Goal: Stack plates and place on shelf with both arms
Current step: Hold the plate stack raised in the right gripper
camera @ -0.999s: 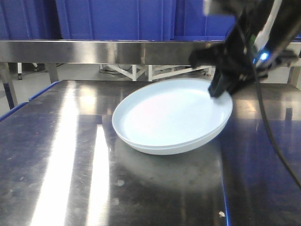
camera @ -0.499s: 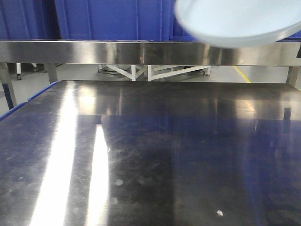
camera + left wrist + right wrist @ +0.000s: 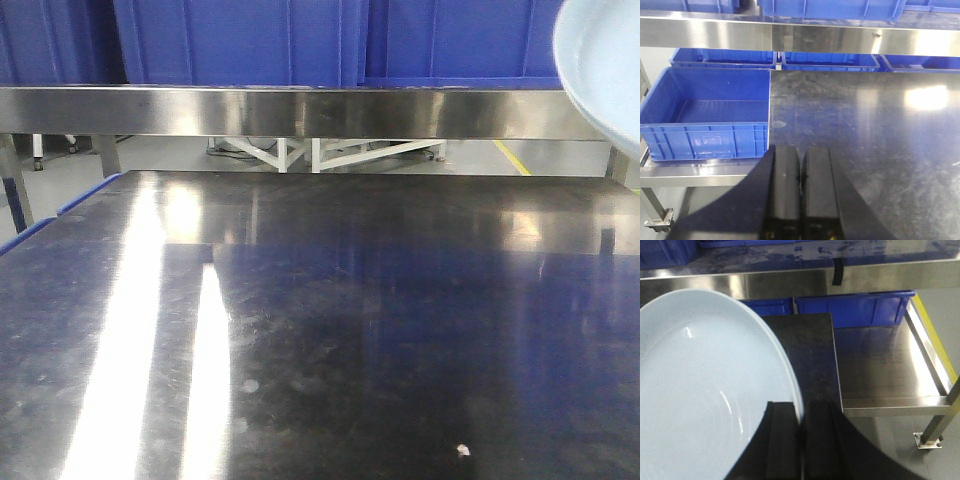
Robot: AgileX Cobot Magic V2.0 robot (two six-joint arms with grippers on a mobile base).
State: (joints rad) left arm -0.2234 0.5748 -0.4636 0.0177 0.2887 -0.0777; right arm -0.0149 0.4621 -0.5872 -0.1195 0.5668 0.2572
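A pale blue-white plate (image 3: 605, 70) hangs in the air at the front view's upper right edge, in front of the shelf rail (image 3: 300, 110). In the right wrist view my right gripper (image 3: 801, 427) is shut on the right rim of the plate (image 3: 700, 390), one finger inside the rim and one outside. I cannot tell whether one or two plates are held. My left gripper (image 3: 801, 170) is shut and empty above the dark steel tabletop (image 3: 865, 125) near its left edge. Neither gripper shows in the front view.
Large blue crates (image 3: 240, 40) stand on the shelf behind the rail. An open blue crate (image 3: 710, 112) sits on a lower steel ledge left of the table. A steel side ledge (image 3: 885, 370) lies right of the table, with blue crates (image 3: 855, 310) beyond.
The plate stack has risen off the middle of the tabletop and gone up and to the right. The right arm has left the front view.
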